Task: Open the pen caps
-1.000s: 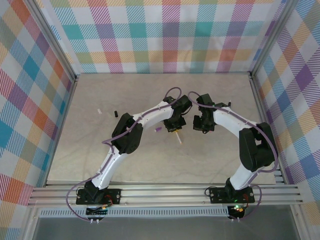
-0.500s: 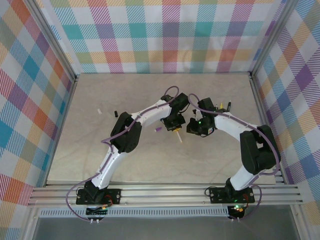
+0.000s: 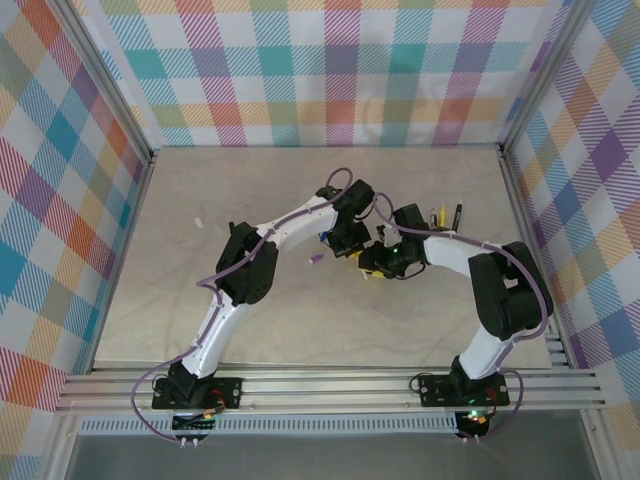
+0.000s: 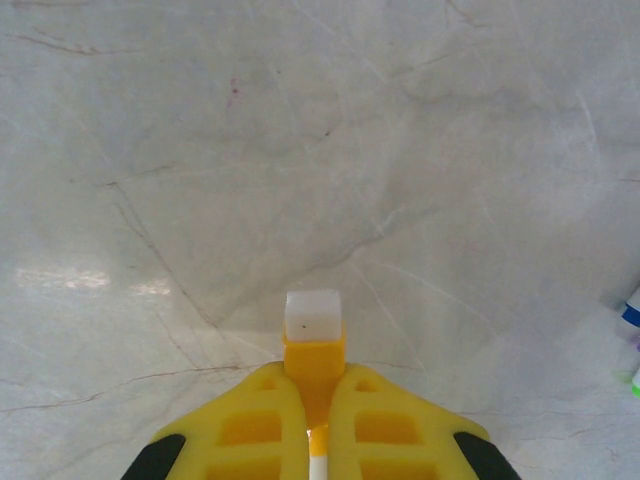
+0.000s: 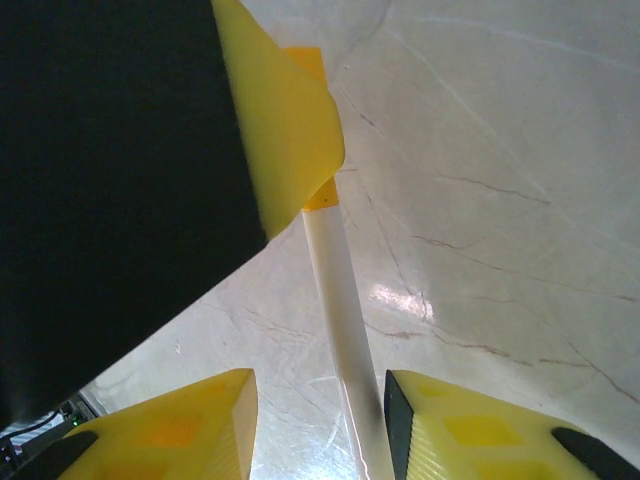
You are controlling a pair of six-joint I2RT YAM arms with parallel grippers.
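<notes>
Clamping a white-barrelled pen (image 4: 313,345) on its yellow collar, the left gripper (image 4: 315,378) holds it over the middle of the marble table (image 4: 300,150), jaws clenched on the collar. The right gripper (image 5: 320,395) has its jaws parted, with the white barrel passing between the fingers, close to one. A purple cap (image 3: 317,259) lies on the table near the left gripper.

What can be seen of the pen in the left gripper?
The pen is slim, with a smooth white barrel that looks plastic, an orange-yellow collar and a square white end. The left gripper is shut on the collar, so the white end sticks out past its fingertips. The barrel runs between the open jaws of the right gripper, close beside one finger; contact is unclear. The marbled table lies behind it.
</notes>
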